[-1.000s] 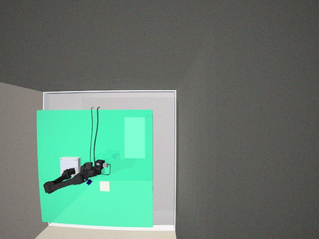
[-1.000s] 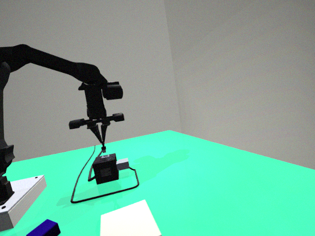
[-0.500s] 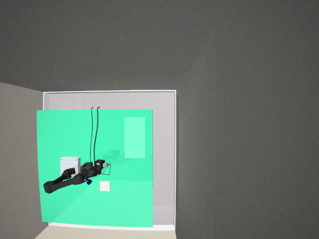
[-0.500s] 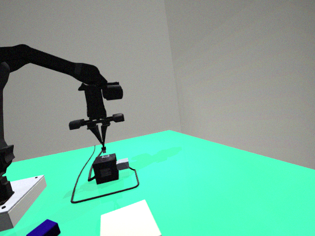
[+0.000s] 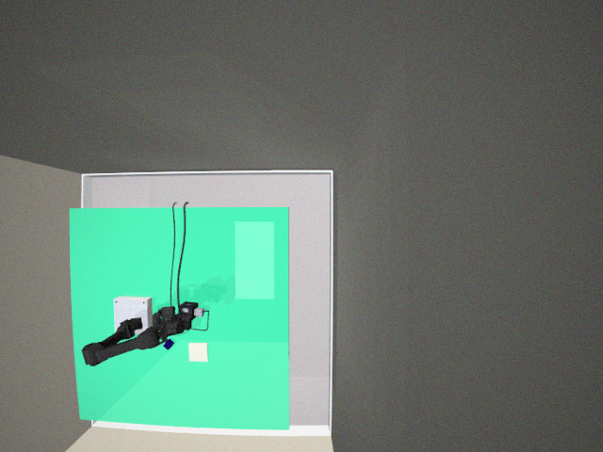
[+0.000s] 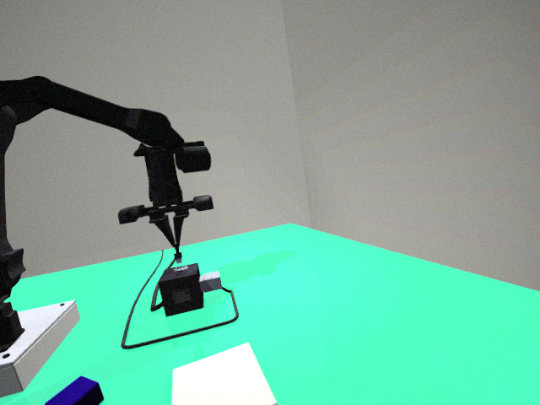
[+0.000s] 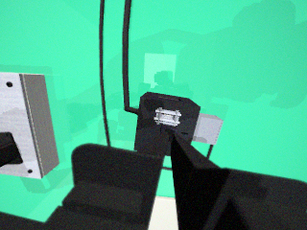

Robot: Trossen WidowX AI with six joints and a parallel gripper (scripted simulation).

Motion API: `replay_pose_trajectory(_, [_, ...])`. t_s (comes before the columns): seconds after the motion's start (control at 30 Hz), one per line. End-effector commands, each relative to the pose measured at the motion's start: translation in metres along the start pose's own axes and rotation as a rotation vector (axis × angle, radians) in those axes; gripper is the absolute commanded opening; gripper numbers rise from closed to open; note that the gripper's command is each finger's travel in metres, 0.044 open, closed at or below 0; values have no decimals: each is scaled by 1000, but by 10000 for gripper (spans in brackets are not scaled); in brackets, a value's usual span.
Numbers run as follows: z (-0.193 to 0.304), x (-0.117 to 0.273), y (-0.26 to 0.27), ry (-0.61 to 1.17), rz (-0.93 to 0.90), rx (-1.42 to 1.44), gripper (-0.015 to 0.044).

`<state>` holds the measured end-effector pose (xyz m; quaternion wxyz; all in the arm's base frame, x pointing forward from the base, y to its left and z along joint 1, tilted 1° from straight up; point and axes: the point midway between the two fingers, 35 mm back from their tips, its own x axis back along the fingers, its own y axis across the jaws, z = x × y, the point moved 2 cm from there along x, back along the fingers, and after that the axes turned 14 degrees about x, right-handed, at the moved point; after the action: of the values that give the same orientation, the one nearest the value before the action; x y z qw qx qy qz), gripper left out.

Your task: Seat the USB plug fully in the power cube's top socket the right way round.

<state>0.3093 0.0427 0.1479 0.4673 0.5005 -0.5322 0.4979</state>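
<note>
The black power cube (image 5: 193,305) (image 6: 192,302) (image 7: 148,138) stands on the green table. A bright metal socket (image 6: 180,267) (image 7: 167,116) shows on its top face. My gripper (image 6: 176,249) points down above the cube, shut on the small dark USB plug (image 6: 177,256). The plug's light metal end points down, close over the cube's top. It looks out of the socket, with a very small gap; its exact alignment and which way round it is cannot be told. In the wrist view the dark fingers hide the plug.
A pale grey plug block (image 5: 199,312) (image 6: 211,281) (image 7: 207,128) sticks out of the cube's side, its black cable (image 6: 183,333) looping around. Another cable (image 5: 184,243) (image 7: 126,57) runs behind. A white square (image 5: 198,352) (image 6: 218,379) and a blue block (image 5: 168,344) (image 6: 76,392) lie nearby.
</note>
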Motion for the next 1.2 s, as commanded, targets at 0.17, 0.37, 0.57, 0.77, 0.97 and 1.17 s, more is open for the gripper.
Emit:
replay_pose_trajectory(0.17, [-1,-1,0,-13,1,3,0])
replay_pose_trajectory(0.37, [-1,-2,0,-19,2,3,0])
replay_pose_trajectory(0.57, [-1,-3,0,-24,4,3,0])
replay_pose_trajectory(0.77, [-1,-4,0,-29,5,3,0])
replay_pose_trajectory(0.97, [-1,-4,0,-35,6,3,0])
replay_pose_trajectory(1.17, [-1,-5,0,-40,7,3,0])
